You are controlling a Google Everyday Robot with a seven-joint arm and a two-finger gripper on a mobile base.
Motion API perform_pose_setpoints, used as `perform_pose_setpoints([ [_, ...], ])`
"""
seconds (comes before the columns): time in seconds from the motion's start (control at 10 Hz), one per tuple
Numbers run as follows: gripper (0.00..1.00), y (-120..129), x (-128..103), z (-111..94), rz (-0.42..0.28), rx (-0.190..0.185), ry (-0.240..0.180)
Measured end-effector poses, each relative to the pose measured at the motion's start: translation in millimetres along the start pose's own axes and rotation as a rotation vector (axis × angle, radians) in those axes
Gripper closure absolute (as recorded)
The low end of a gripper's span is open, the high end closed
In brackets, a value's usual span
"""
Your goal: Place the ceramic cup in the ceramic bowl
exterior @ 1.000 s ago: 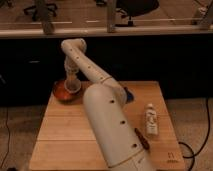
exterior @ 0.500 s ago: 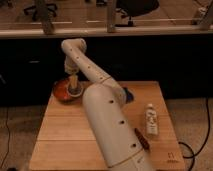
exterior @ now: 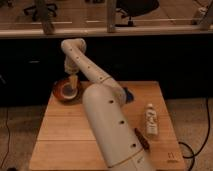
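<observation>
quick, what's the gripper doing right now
Gripper: over the ceramic bowl, at the ceramic cup; open.

The counter [exterior: 70, 125] is showing pale, matt wood laid in planks, and the robot arm [exterior: 107, 117] is looking like smooth, slightly glossy off-white plastic. The tool [exterior: 73, 79] is hanging over the ceramic bowl [exterior: 63, 90], whose reddish glaze is looking shiny, while the slim white bottle [exterior: 151, 120] is appearing as smooth plastic.
</observation>
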State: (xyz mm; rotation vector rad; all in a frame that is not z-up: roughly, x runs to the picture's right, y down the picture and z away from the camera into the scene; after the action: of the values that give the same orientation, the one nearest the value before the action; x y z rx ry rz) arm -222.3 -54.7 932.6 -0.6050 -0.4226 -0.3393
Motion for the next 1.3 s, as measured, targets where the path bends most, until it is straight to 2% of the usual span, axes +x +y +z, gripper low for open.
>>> perform_pose_setpoints([
  [0.3,0.20,0,-2,-1,-0.004,0.004,-0.003],
  [0.6,0.20,2,-10,-13,-0.020,0.039,-0.024],
  [1.0,0.20,10,-20,-45,-0.038,0.135,-0.033],
  [1.3,0.20,13,-19,-60,-0.020,0.198,-0.055],
])
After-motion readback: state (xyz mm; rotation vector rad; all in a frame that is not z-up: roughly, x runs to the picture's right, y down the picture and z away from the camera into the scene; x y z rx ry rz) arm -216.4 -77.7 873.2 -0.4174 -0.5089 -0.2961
